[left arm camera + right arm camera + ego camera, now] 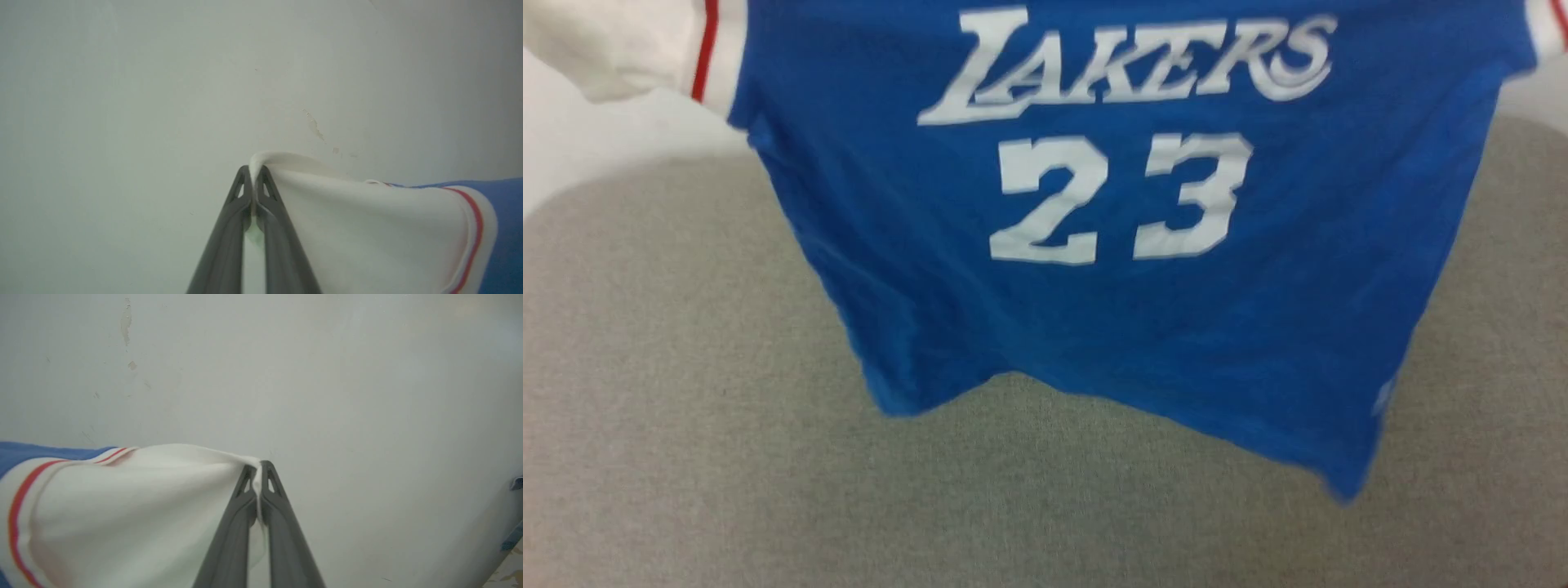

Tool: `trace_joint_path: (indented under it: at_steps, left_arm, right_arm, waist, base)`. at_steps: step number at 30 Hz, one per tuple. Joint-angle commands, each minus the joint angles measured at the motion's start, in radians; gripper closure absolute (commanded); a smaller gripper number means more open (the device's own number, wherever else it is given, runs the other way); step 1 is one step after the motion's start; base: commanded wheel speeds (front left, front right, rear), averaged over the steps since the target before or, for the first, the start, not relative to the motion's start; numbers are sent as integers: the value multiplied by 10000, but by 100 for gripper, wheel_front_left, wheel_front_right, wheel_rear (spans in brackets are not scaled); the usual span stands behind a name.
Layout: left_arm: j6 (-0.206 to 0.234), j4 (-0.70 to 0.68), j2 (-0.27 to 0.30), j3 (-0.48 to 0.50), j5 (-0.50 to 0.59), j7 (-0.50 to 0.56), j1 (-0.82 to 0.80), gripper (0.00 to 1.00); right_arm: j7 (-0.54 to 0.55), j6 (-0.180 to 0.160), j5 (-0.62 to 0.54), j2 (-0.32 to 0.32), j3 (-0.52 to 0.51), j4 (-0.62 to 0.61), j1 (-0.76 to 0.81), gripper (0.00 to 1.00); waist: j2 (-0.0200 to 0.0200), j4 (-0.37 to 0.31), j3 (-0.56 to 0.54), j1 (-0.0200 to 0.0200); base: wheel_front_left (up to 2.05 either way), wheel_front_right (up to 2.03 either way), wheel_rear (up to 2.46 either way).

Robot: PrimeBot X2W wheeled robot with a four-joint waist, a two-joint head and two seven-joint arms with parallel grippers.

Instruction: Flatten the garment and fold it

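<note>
My left hand (253, 173) and right hand (257, 469) each pinch a white sleeve (367, 228), so the Lakers jersey (1094, 327) hangs spread over the grey tabletop (686, 425). I judge that flattening and folding are both not yet done.

Blue garment (1094, 327), seemingly grey surface (686, 425)

A blue Lakers jersey (1094, 327) hangs spread like a curtain across the middle and top of the head view, blocking the way straight ahead. Below its hem a grey textured surface (686, 457) lies bare, with open room near, at the left and at the right. The left gripper (253, 173) and right gripper (258, 469), each clamped on a white sleeve edge, face a pale wall (122, 102), with open air on their outer sides.
</note>
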Motion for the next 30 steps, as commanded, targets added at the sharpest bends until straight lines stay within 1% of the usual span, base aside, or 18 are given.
trace_joint_path:
  at_steps: [1, 5, 8, 10, 13, 19, 22, 26, 30]
  left_arm:
    - [-191, 253, 22, -128, 10, 98, -383, 100]
    - [-960, 1377, -314, -721, 161, 386, -1929, 100]
    - [-1583, 2500, -746, -1275, 397, 593, -3218, 100]
    - [-1896, 3284, -1117, -1547, 591, 580, -4088, 100]
    - [-2270, 4429, -1644, -1826, 864, 435, -5316, 100]
    - [-2730, 6419, -2546, -1989, 1409, -519, -7581, 100]
    - [-2966, 7280, -2956, -2068, 1492, -967, -8332, 100]
    - [-3218, 8128, -3278, -2228, 1606, -1351, -8905, 100]
    - [-3385, 8825, -3534, -2417, 1604, -1682, -8804, 100]
  right_arm:
    - [-67, -9, 124, -3, 95, 208, -407, 100]
    - [-293, -9, 216, -27, 530, 1067, -1884, 100]
    - [-605, -9, 156, -48, 1036, 1906, -2980, 100]
    - [-901, -9, 69, -23, 1370, 2516, -3676, 100]
    - [-1343, -9, 81, 274, 1514, 3534, -4687, 100]
    - [-2405, -9, -330, 550, 1881, 5191, -6387, 100]
    - [-2942, -9, -494, 744, 2034, 5989, -6969, 100]
    - [-3394, -9, -496, 962, 2209, 6922, -7365, 100]
    - [-3879, -9, -302, 1193, 2342, 7651, -7275, 100]
  waist:
    - [0, -116, 675, 0]
    - [0, -209, 1594, 0]
    - [0, -269, 2244, 0]
    - [0, -302, 2636, 0]
    - [0, -336, 3163, 0]
    - [0, -306, 3871, 0]
    - [0, -289, 4007, 0]
    - [0, -236, 4227, 0]
    - [0, -152, 4327, 0]
  base:
    - [0, 0, 0]
    - [0, 0, 0]
    - [0, 0, 0]
    - [0, 0, 0]
    - [0, 0, 0]
    - [0, 0, 0]
    - [0, 0, 0]
    - [0, 0, 0]
    - [0, 0, 0]
